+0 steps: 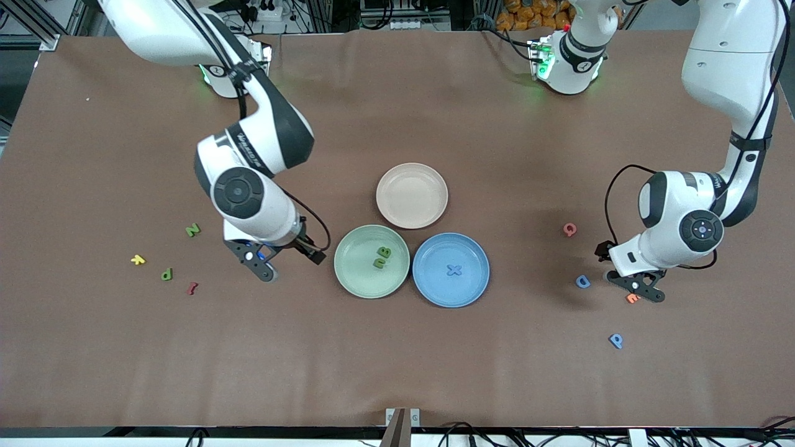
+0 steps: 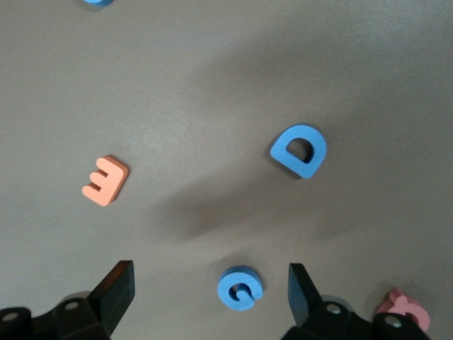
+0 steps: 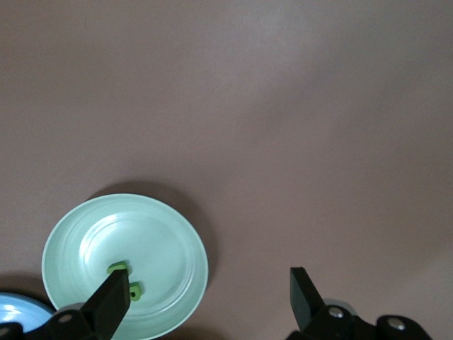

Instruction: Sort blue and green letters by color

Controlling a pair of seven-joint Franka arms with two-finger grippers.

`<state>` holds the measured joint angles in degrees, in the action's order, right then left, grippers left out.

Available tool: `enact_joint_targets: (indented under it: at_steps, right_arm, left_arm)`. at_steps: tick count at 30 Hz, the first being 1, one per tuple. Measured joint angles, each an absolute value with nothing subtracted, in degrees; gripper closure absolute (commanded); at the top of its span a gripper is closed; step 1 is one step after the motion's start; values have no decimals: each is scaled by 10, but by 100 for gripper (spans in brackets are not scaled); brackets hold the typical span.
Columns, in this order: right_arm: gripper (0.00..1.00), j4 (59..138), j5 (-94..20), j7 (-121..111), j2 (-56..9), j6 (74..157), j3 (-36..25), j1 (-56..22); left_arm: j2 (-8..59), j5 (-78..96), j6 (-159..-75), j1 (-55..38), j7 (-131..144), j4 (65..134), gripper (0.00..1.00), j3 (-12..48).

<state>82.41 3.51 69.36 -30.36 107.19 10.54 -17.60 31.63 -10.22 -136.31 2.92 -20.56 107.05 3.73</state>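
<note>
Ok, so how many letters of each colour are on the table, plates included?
Blue: 4 (X, D, blue P, G)
Green: 4 (N, green P, two in the green plate)
Yellow: 1
Dark red: 1
Pink: 1
Orange: 1
Total: 12

Even, fairly bright overhead light falls on the matte brown tabletop (image 1: 397, 360), with a paler sheen near its middle and no hard glare. Soft, diffuse shadows lie under both white arms and beside the three round plastic plates. In the left wrist view a broad blurred shadow crosses the cloth; the black finger tips at that picture's edge look slightly soft. Green indicator glow tints the arm bases.
</note>
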Motion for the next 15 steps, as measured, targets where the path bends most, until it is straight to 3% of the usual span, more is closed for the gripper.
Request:
enact_joint_targets:
  at_steps: [15]
  right_arm:
    - [0,871,35,542,-263,1059,105,-131]
  left_arm:
    - [277,-102,-1433,38,-206,1153,4,40]
